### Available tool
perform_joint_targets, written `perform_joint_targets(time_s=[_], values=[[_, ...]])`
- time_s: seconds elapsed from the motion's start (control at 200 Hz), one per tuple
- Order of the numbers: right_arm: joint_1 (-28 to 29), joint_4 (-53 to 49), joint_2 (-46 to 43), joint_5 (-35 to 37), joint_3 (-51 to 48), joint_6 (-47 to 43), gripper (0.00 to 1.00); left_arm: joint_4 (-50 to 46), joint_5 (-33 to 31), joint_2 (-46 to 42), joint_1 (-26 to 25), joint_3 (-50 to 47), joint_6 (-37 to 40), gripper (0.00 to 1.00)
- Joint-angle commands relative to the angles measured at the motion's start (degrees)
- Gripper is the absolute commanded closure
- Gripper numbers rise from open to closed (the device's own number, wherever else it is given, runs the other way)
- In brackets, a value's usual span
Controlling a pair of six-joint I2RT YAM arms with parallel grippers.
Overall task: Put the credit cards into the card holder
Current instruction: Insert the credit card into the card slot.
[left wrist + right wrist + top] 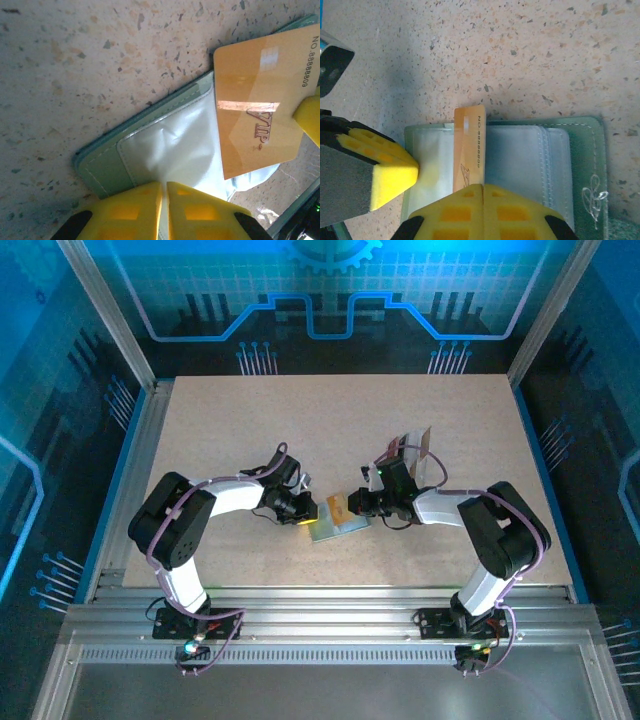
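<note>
**Item and position.** One gold card [255,100], printed "VIP" with a number, is held on edge directly over the open card holder [585,160]. Its lower edge is set against the clear sleeves, at the end away from the holder's embossed green cover. The card holder lies opened flat on the table [520,50].

**Hands.** The right hand [483,197] is closed tight on the gold card, which is pinched at one end. The left hand [164,200] is drawn narrow. It appears to be clamped on the edge of the holder's shiny lining, at the side opposite the green cover. This is judged a grip rather than a press, though the contact is partly hidden.

**Handling.**
- **Gold card:** It is judged light, thin, stiff and glossy. It is liable to slip or pivot between the pads if its edge snags. It is best taken at one end, with the entering edge left free.
- **Card holder:** It is judged light and soft. The lining is seen wrinkled and the sleeve mouths look limp. It would likely slide on the table unless restrained. Hold is best taken at the lining edge beside the sleeve mouth.

**Count.**
- **Card holder:** one.
- **Gold card in hand:** one.
- **Spare cards [417,443]:** a small tan and pale cluster is noted on the table well beyond the card holder, to its far right. Their number cannot be told.
- **Sleeves:** they appear clear, with no card yet seated.
</note>
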Motion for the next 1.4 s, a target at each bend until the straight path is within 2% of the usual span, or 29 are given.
perform_joint_targets(time_s=[0.0, 0.35, 0.625, 1.396], values=[[-0.8, 2.1, 1.2, -3.3, -0.9, 2.5, 1.00, -2.4, -0.5, 0.0, 0.4, -2.1, 0.0, 0.88], [-1.6, 7.5, 3.5, -9.2, -1.9, 6.9, 1.00, -2.2, -0.6, -0.2, 0.4, -2.4, -0.1, 0.87], [-1.5, 7.7, 1.5, -10.1, -4.0, 7.3, 1.00, -2.0, -0.8, 0.4, 0.4, -2.4, 0.1, 0.87], [-1.9, 3.7, -1.5, -13.1, -7.0, 1.7, 1.00, -2.0, -1.0, -0.5, 0.4, -3.1, -0.1, 0.88]])
